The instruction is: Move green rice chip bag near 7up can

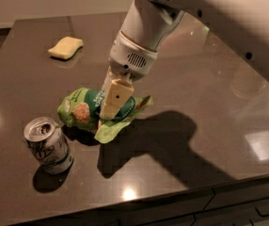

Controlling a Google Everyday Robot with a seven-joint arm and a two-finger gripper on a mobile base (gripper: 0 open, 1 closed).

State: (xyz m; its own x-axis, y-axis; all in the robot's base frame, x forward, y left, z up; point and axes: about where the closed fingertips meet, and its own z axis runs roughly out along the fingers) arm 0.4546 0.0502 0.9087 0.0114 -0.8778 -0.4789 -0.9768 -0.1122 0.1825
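Dark, glossy surface (pixel 205 98) fills the view, and a white robot arm (pixel 219 13) reaches in from 1 o'clock, ending in the gripper (pixel 110 111) just left of the surface's middle. Its jaws are opening at the green rice chip bag (pixel 80 108), which lies crumpled on the surface with its logo end toward 9 o'clock and its torn edge toward 3 o'clock. At 7 o'clock from the bag, near it but apart, stands the 7up can (pixel 47 145), upright and opened, while a pale yellow sponge (pixel 66 47) lies well apart at 11 o'clock.
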